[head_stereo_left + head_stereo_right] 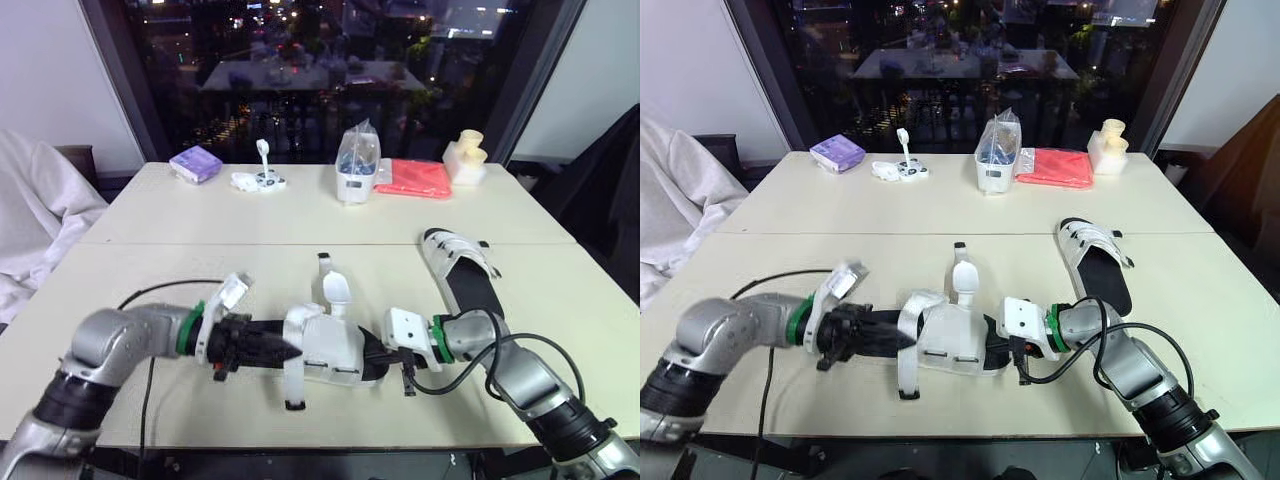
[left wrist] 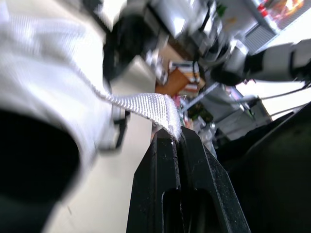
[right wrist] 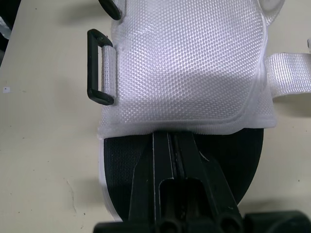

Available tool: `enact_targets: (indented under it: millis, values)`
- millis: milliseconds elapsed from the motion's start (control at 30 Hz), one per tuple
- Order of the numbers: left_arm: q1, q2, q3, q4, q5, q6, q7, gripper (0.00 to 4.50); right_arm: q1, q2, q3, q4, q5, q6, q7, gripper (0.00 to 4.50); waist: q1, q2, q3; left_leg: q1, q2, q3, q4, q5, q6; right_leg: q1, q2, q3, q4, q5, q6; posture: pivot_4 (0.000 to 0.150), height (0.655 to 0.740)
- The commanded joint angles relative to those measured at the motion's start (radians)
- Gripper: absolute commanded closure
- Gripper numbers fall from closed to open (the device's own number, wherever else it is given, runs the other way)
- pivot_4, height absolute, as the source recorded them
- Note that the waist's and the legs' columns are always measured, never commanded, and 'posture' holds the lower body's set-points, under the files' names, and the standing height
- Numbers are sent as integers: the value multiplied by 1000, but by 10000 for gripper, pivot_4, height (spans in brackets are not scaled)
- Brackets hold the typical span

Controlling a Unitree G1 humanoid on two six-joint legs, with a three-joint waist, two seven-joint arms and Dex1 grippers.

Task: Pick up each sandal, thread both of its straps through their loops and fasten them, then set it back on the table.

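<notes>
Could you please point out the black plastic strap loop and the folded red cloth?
Black plastic strap loop (image 3: 92,65): right wrist view, outer bar.
Folded red cloth (image 1: 415,178): left eye view, centre.

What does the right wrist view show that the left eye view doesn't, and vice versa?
Right wrist view: close up, the black loop on the side of the sandal, nothing threaded through it. Left eye view: the left gripper shut on a strap, a second sandal lying to the right, a red cloth at the far edge of the table. Both: the sandal and the right gripper shut on it.
</notes>
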State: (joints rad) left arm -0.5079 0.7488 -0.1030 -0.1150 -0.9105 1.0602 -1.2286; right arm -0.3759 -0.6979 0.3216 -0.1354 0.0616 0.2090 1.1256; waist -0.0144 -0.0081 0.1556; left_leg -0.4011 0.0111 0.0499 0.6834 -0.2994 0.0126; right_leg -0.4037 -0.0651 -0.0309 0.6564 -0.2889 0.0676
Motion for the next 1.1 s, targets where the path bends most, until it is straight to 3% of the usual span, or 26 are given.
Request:
enact_targets:
  millis: [33,367,1100]
  values:
    - [-106,-62,2,132,62,-56,6,44743,0,-4,13,16,-27,11,-6,45000,2,0,0,0,0,0,0,0,0,0,0,0,0,0,0,1500,7400]
    - [-291,-210,-93,411,246,-191,-80,44743,-7,-7,15,17,-31,11,-7,45000,2,0,0,-1,-1,0,0,0,0,-1,2,0,0,2,3,1500,7400]
    - [-342,-205,-94,463,306,-157,-237,44743,1,-14,12,2,-32,21,-12,45000,3,0,0,-1,-1,0,0,0,0,-1,2,0,0,2,3,1500,7400]
